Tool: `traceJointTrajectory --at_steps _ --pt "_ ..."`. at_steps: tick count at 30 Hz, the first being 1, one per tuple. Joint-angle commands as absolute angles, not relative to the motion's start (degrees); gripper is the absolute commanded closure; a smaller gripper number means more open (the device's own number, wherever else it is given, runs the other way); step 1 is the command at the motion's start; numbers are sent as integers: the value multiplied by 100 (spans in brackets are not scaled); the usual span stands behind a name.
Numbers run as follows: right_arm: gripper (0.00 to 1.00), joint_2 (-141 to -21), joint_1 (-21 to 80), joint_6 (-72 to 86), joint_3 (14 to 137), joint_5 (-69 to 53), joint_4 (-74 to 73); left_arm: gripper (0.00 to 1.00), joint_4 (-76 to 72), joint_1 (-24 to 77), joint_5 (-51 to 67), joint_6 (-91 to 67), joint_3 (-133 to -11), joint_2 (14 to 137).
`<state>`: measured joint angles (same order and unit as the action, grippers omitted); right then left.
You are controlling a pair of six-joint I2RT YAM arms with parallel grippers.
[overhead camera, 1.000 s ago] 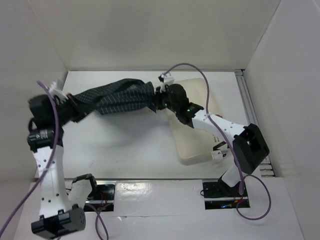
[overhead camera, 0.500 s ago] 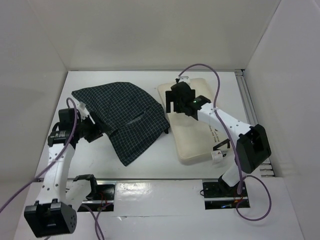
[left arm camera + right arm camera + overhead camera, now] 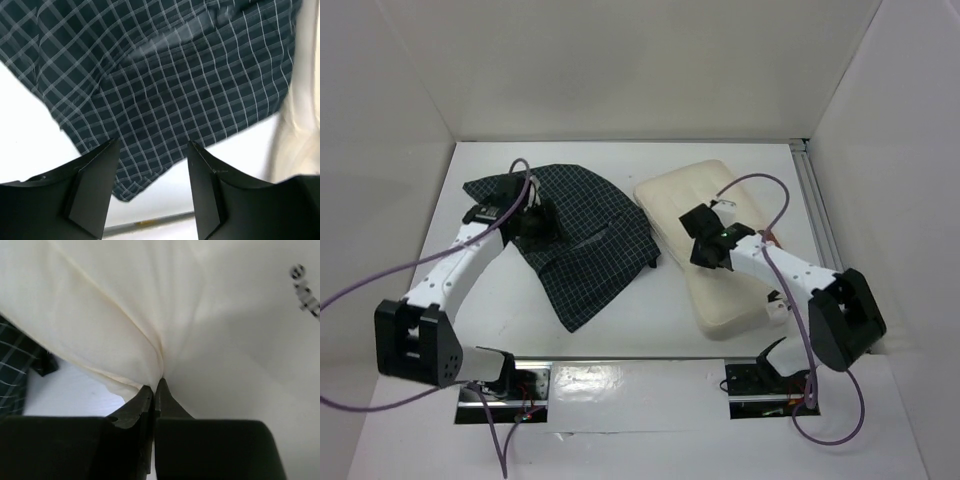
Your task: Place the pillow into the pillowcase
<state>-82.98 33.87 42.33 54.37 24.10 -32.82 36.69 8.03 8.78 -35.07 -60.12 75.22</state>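
Note:
The dark checked pillowcase (image 3: 590,250) lies flat and rumpled on the left half of the table. My left gripper (image 3: 535,225) hovers over its far part, open, with nothing between the fingers. In the left wrist view the pillowcase (image 3: 165,90) fills the area below the left gripper (image 3: 152,145). The cream pillow (image 3: 680,190) lies slantwise on the right, next to the pillowcase. My right gripper (image 3: 702,250) rests on its middle, shut on a pinched fold of the pillow (image 3: 225,315). The right gripper (image 3: 156,384) grips where creases converge; black label print (image 3: 305,290) shows nearby.
White walls enclose the table on three sides. A metal rail (image 3: 817,210) runs along the right edge, and a shiny strip (image 3: 620,375) with the arm bases marks the near edge. Purple cables (image 3: 380,280) loop off both arms.
The pillowcase, first stretched in the air between both grippers, now lies on the table. The left gripper opened and moved above it. The right gripper went to the pillow and shut on it.

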Motion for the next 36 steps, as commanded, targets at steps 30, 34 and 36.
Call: traceJointTrajectory --at_steps 30,34,36 --pt "100 -11998 3164 2118 9862 2760 -3779 77 4184 1072 -1125 -4043 -7233 10696" --pt "100 -10789 3111 1846 9221 2515 -3271 100 4289 1072 -1125 -3982 -7304 10635" --pt "100 -10207 3111 1793 8905 2304 -2954 100 4341 1072 -1063 -3981 -7373 10503"
